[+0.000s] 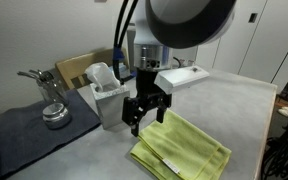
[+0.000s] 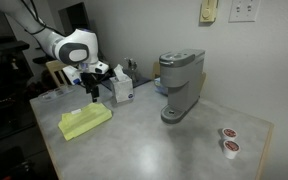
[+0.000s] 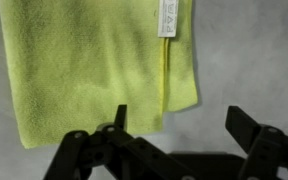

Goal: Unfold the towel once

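The lime yellow-green towel [image 1: 181,147] lies folded on the grey table top, also seen in an exterior view [image 2: 85,121] and filling the upper left of the wrist view [image 3: 94,60]. Its small white tag [image 3: 168,18] sits at the folded edge. My gripper [image 1: 141,118] hangs above the towel's edge, open, with nothing between its fingers. In the wrist view the gripper [image 3: 179,125] stands wide over bare table beside the towel's lower right corner.
A white box [image 1: 107,92] holding white items stands behind the gripper. A dark grey mat [image 1: 29,125] carries a metal cup of utensils and a round jar. A grey coffee machine [image 2: 180,85] and two small pods [image 2: 228,140] sit farther along the table.
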`<state>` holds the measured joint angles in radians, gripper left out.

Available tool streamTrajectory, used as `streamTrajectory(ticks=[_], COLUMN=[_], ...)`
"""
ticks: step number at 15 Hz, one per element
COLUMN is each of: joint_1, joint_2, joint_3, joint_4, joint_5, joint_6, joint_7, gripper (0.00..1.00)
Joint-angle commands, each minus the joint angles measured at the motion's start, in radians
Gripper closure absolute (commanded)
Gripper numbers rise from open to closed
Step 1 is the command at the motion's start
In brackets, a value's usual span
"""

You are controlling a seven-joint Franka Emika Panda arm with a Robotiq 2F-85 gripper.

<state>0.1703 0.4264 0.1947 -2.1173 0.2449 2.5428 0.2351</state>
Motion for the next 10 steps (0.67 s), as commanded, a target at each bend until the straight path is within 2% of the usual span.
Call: streamTrajectory(ticks=[1,4,10], joint_1=[-0.066,-0.087,-0.049], joint_2=[-0.005,0.008,0.02], joint_3=[0.081,0.106,0.046], joint_4=[-0.043,-0.035,-0.031], joint_5=[0.122,0.164,0.067], joint_6=[0.105,0.098,0.051], joint_7=[-0.22,-0.322,-0.278], gripper=[0.0,0.0,0.0])
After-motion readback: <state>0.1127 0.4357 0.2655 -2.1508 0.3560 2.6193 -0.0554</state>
